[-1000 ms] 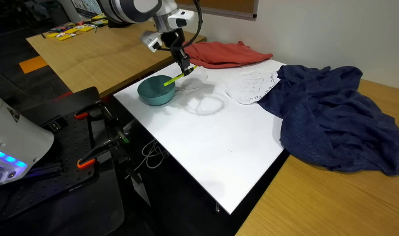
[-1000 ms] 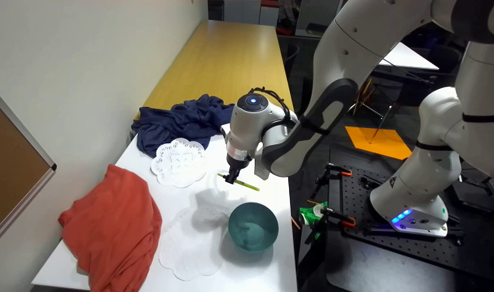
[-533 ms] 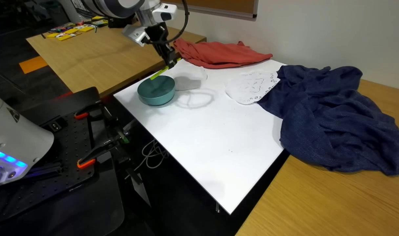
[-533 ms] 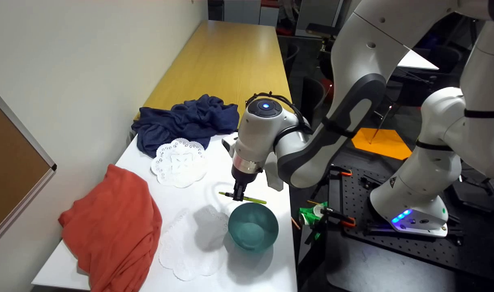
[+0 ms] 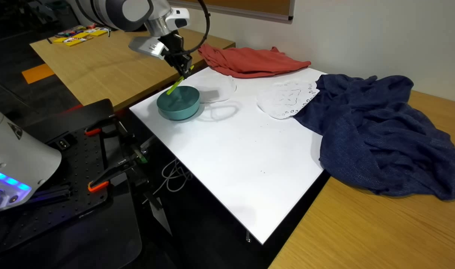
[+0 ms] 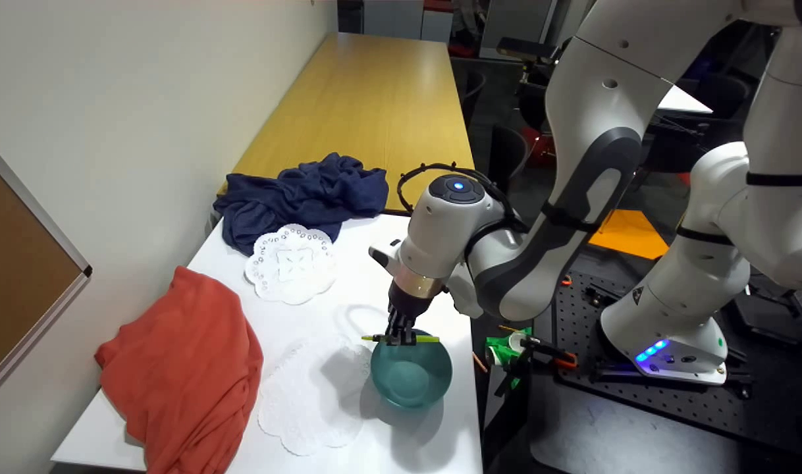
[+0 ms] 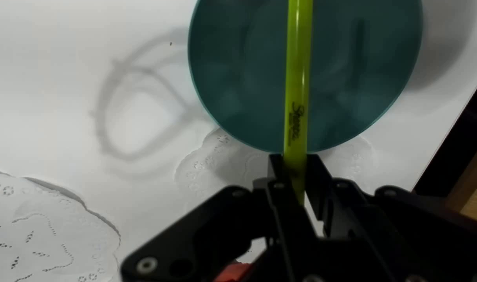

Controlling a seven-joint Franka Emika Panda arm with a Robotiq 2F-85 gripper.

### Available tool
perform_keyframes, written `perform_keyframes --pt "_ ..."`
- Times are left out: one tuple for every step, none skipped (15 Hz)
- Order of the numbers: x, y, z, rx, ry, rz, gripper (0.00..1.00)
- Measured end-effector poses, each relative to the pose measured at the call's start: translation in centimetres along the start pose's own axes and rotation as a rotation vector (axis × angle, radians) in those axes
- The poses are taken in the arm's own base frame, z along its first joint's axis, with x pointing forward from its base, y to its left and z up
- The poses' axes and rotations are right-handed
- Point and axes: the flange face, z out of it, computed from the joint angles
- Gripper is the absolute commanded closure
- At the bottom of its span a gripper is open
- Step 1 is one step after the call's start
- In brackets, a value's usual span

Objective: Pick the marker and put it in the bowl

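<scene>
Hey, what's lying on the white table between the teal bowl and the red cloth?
A white doily lies between the teal bowl and the red cloth; both exterior views show it.

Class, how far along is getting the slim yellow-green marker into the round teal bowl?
Done: the slim yellow-green marker is lifted, pinched in the black gripper. In hand: placement; in the wrist view its longer end lies over the round teal bowl. Left: probably shifting farther over, then releasing, since the gripper is shut on it.

The marker [image 7: 298,82] is yellow-green, the bowl [image 7: 242,78] teal, the hand [image 7: 295,162] black.
</scene>
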Motion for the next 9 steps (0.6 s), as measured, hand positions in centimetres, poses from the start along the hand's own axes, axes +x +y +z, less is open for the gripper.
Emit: perform_keyframes --pt "-0.3 0.0 0.1 0.006 0.012 -0.025 0.96" --pt "-0.5 -0.1 0.3 0.013 0.021 -0.05 0.96" --pt "-0.7 -0.2 0.6 0.021 0.03 -0.072 0.96" --pt "-0.8 -0.2 0.8 0.031 0.035 -0.09 0.62" --pt "-0.9 -0.3 1.1 0.041 0.039 -0.106 0.56" --pt "-1.1 -0.2 1.4 0.051 0.039 -0.12 0.5" --pt "-1.3 -0.2 1.7 0.059 0.037 -0.133 0.42" --pt "-1.4 -0.1 1.9 0.067 0.034 -0.141 0.35" --pt "-1.5 0.0 2.1 0.073 0.032 -0.15 0.26"
